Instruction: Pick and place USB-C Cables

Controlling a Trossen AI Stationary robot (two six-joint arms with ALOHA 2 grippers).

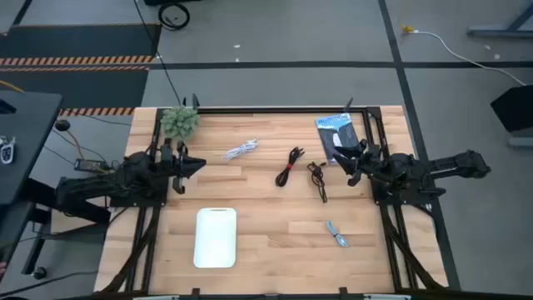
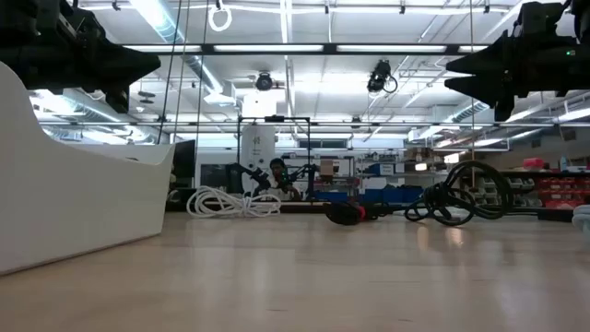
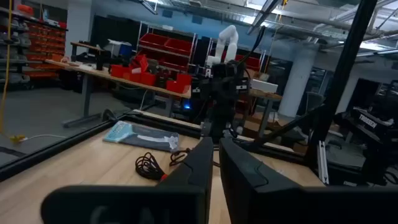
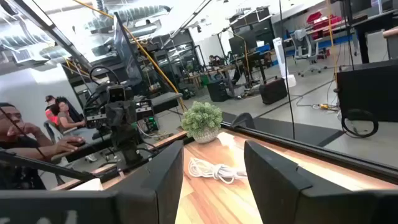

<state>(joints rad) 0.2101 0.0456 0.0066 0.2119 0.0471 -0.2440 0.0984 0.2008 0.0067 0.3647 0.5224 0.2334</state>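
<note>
Four coiled cables lie flat on the wooden table: a white-grey one [image 1: 240,150] [image 2: 226,201] [image 4: 214,169], a black one with a red band [image 1: 289,165] [image 2: 355,212], a black one [image 1: 317,179] [image 2: 456,196] [image 3: 148,165], and a light blue-grey one [image 1: 337,235] toward the near right. My left gripper [image 1: 193,167] [image 3: 216,163] hovers shut over the table's left side, pointing right. My right gripper [image 1: 348,165] [image 4: 214,171] hovers open at the right side, pointing left, just right of the black cable. Neither touches a cable.
A white rectangular tray [image 1: 216,237] [image 2: 74,184] sits near the near edge, left of centre. A small green plant [image 1: 180,122] [image 4: 202,121] stands at the far left corner. A flat blue-and-white packet [image 1: 337,129] [image 3: 140,135] lies at the far right. People sit beyond the table.
</note>
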